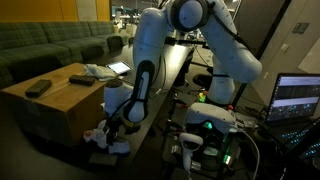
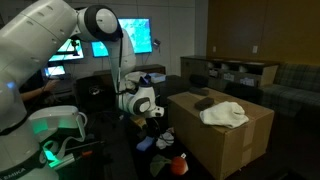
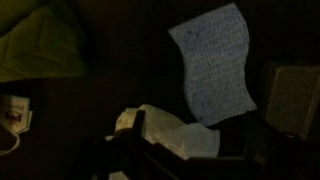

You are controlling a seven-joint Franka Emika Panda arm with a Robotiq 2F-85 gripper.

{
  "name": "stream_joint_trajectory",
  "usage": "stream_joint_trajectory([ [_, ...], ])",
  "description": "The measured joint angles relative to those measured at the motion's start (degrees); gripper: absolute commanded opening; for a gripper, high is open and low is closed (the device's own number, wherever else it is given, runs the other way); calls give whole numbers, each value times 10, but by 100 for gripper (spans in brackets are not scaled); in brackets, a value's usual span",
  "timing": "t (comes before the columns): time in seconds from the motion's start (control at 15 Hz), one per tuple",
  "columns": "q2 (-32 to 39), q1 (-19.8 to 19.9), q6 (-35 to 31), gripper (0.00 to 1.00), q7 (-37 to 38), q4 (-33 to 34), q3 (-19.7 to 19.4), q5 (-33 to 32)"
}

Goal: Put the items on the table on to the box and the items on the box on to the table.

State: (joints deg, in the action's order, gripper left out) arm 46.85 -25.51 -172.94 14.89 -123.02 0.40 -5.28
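A cardboard box [image 1: 45, 105] [image 2: 225, 135] carries a black block [image 1: 38, 88] [image 2: 205, 103], a second dark item [image 1: 80, 79] and a white cloth [image 1: 100, 71] [image 2: 226, 113]. My gripper [image 1: 112, 128] [image 2: 150, 118] [image 3: 185, 145] is low over the dark table beside the box. In the wrist view a crumpled white cloth [image 3: 165, 125] lies between its dark fingers, with a blue cloth [image 3: 215, 60] just beyond. The picture is too dark to show the jaw gap. The table cloths also show in both exterior views [image 1: 105, 142] [image 2: 150, 143].
A green cloth [image 3: 35, 45] and a small white and red item [image 3: 12, 112] lie on the table to the left in the wrist view. A red object [image 2: 180, 160] sits by the box's foot. Sofas [image 1: 50, 45] and monitors [image 1: 297, 97] stand around.
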Motion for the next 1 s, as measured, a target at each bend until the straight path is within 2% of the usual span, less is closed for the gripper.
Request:
stream_joint_trajectory([
  [0.6, -34, -66, -2, 100, 7, 13, 5, 0],
  [1.0, -28, -74, -2, 100, 6, 17, 35, 0],
])
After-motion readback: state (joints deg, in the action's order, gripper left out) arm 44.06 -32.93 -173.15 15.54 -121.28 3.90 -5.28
